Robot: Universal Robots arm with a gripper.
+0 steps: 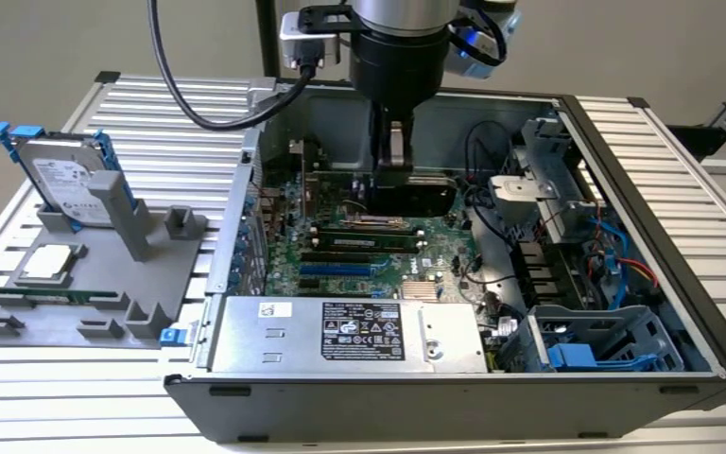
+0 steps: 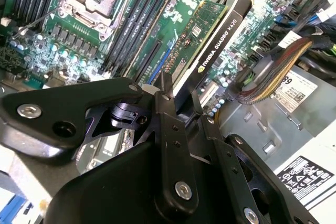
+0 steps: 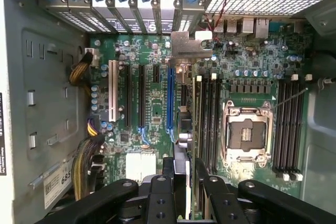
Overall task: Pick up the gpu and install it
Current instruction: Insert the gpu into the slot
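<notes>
The gpu (image 1: 414,196) stands on edge inside the open computer case (image 1: 665,189), above the green motherboard (image 1: 363,260). In the second wrist view the gpu (image 2: 220,30) shows its black cooler edge and its green board face. In the first wrist view the gpu (image 3: 183,129) appears edge-on, its silver end bracket (image 3: 184,43) by the rear slot openings, just beside the long blue slot (image 3: 169,98). My gripper (image 1: 395,170) reaches down into the case, and in both wrist views the gripper (image 2: 181,95) (image 3: 181,170) is shut on the card's near end. Whether the card sits in a slot I cannot tell.
A silver hard drive in a blue caddy (image 1: 67,180) stands on a grey fixture (image 1: 86,303) at the exterior view's left. The power supply (image 1: 337,336) fills the case's front, with cables (image 1: 615,246) and a drive cage (image 1: 603,345) at the right. An open processor socket (image 3: 247,132) and memory slots (image 3: 289,124) flank the card.
</notes>
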